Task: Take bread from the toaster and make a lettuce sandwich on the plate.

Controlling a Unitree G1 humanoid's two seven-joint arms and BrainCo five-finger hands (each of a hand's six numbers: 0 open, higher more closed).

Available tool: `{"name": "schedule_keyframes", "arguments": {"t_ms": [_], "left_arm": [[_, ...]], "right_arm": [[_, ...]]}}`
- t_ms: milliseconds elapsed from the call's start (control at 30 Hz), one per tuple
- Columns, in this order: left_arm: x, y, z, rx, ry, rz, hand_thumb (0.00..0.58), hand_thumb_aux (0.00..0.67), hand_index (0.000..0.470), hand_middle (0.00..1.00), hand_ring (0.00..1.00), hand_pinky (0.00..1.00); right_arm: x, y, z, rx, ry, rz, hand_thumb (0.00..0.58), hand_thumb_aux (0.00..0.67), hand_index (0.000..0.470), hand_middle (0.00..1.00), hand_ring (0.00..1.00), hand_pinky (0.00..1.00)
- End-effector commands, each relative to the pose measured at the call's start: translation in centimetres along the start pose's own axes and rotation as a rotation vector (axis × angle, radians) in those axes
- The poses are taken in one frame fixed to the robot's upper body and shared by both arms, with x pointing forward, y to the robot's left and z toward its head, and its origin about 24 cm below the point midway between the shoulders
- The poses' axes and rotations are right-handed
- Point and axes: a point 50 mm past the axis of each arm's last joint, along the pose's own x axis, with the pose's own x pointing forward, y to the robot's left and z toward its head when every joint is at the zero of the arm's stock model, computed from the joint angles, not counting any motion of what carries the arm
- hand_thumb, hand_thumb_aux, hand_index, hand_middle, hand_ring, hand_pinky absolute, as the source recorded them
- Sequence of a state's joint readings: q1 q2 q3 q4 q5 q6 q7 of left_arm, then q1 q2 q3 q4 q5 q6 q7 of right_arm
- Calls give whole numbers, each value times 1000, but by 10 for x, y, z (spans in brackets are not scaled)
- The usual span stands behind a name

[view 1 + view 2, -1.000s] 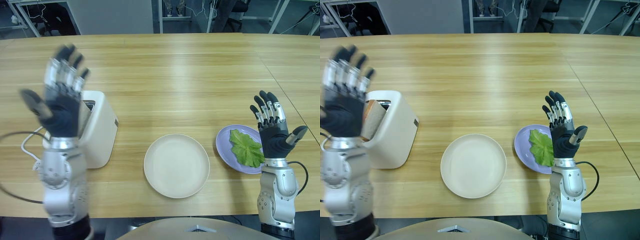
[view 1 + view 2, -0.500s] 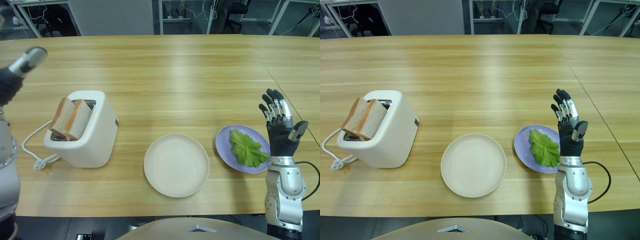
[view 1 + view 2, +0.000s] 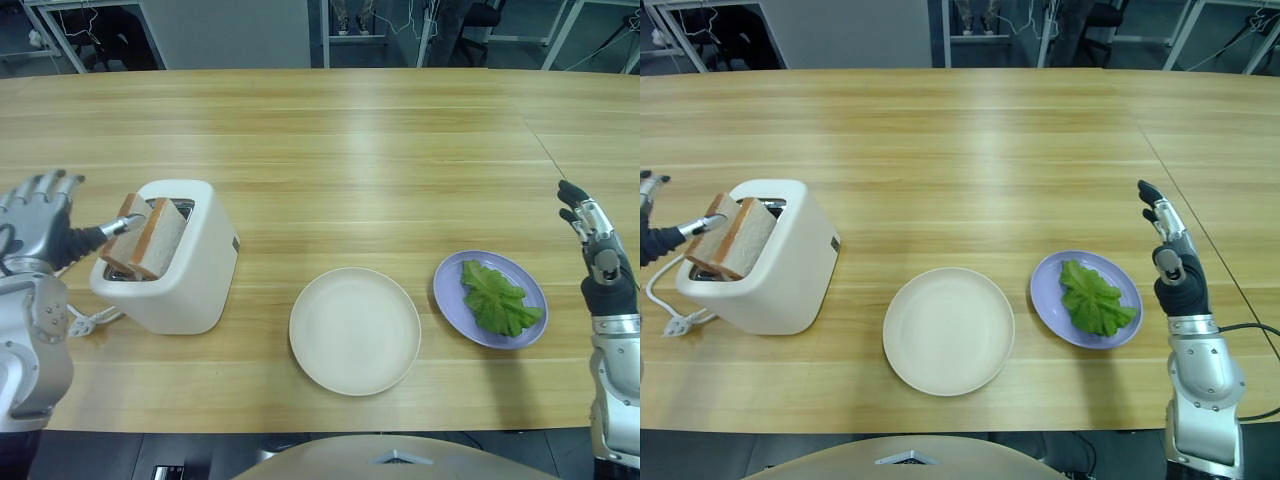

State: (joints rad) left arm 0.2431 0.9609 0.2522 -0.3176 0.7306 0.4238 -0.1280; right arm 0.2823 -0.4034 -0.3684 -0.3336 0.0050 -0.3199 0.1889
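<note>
From what I see, the task is only at its beginning. The two slices of light brown bread [image 3: 148, 236] stand side by side in the slots of the white rounded toaster [image 3: 185, 275], leaning a little to the left, and none is taken out yet. The round cream-coloured plate [image 3: 355, 332] in the middle of the wooden surface [image 3: 350, 160] has nothing on it. The green lettuce leaf [image 3: 497, 300] lies on its own small purple plate [image 3: 447, 295], just to the right of the cream one. So everything is left to do, I think: lift one slice onto the cream plate, put the lettuce on it, then close it with the second slice. My left hand [image 3: 38, 218] is beside the toaster on its left side, at the height of the bread tops. Its fingers are released and spread, grasping nothing. The thumb points toward the outer slice and its tip comes to the edge of that slice, but I cannot tell if it really touches the crust or is just beside it. The other fingers stay apart from the bread, on the far side from the toaster. My right hand [image 3: 600, 268] is held up to the right of the purple plate, near it but apart from the lettuce, with the fingers stretched out and holding nothing. The white cord [image 3: 88, 318] of the toaster lies on the surface under my left hand.
</note>
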Motion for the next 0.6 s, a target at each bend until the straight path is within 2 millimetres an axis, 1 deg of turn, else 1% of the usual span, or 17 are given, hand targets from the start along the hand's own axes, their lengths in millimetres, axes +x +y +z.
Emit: {"name": "schedule_keyframes", "arguments": {"t_ms": [33, 267, 367, 433, 600], "left_arm": [[1, -12, 1, 33, 10, -61, 0, 0, 0, 0, 0, 0], [3, -31, 1, 71, 25, -134, 0, 0, 0, 0, 0, 0], [3, -33, -2, 59, 44, -128, 0, 0, 0, 0, 0, 0], [4, -32, -3, 32, 52, -105, 0, 0, 0, 0, 0, 0], [6, -17, -8, -25, 70, 8, 0, 0, 0, 0, 0, 0]], "right_arm": [[-4, -6, -3, -42, 20, 15, 0, 0, 0, 0, 0, 0], [-6, -9, -3, -77, 23, 33, 0, 0, 0, 0, 0, 0], [-7, -7, -2, -80, 22, 44, 0, 0, 0, 0, 0, 0], [-7, -5, -2, -84, 22, 55, 0, 0, 0, 0, 0, 0], [-8, -4, -4, -89, 30, 69, 0, 0, 0, 0, 0, 0]]}}
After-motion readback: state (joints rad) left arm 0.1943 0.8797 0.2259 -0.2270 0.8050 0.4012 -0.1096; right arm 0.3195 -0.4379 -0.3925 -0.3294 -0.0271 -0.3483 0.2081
